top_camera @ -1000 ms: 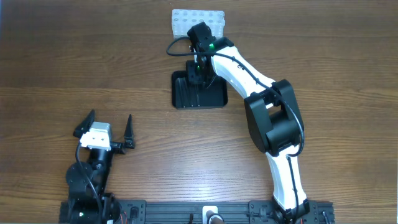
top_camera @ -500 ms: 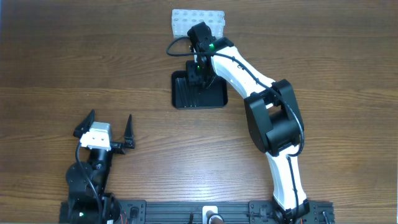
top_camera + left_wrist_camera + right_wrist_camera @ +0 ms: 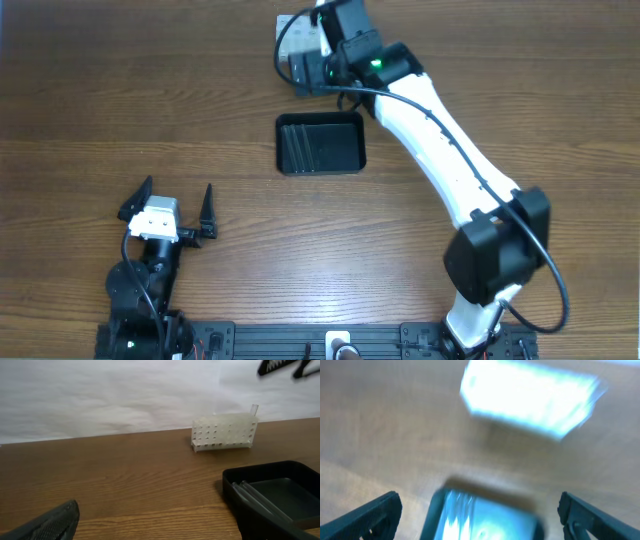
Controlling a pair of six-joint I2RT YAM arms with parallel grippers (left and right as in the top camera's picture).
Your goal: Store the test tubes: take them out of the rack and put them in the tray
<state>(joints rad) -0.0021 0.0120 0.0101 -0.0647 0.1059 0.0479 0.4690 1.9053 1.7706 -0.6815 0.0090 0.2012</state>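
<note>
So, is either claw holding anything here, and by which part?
Nothing is held: both the right claw and the left claw are open and empty.

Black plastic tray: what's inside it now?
Clear test tubes lie along one side of the black plastic tray; the near wall hides their ends, so the count is unclear.

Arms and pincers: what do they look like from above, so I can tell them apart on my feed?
The right arm has white links, black joints, a green light near the wrist and a thin black cable. The left arm is black with a white wrist block. Both the left pincer and right pincer have black fingers.
</note>
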